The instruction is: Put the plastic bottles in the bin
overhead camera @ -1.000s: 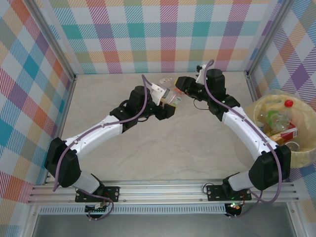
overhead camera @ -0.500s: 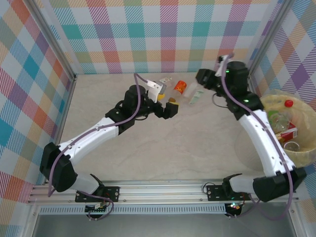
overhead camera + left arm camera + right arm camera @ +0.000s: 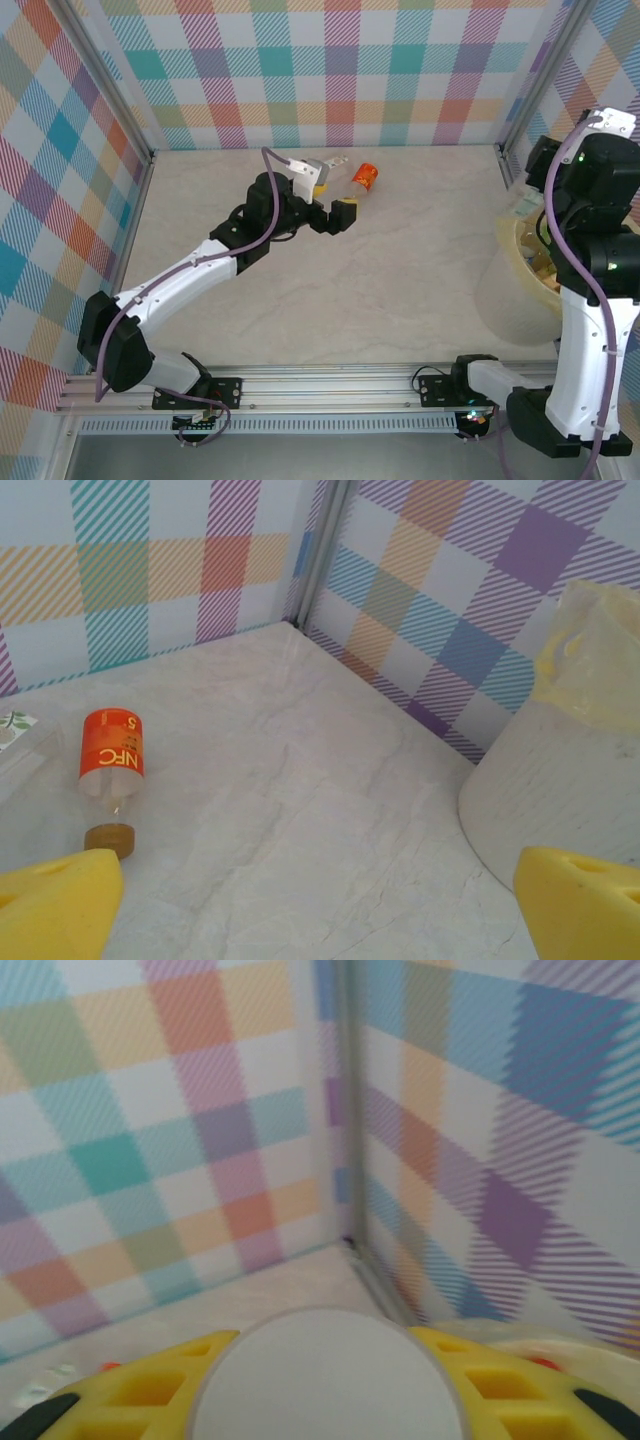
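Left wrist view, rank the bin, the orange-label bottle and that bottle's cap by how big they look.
1. bin, though the frame cuts it off
2. orange-label bottle
3. cap

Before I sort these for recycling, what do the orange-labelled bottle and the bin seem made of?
The orange-labelled bottle looks like clear glossy plastic: the tabletop shows through its body. The bin seems frosted translucent plastic, pale yellow at the rim, its wall cloudy and matte.
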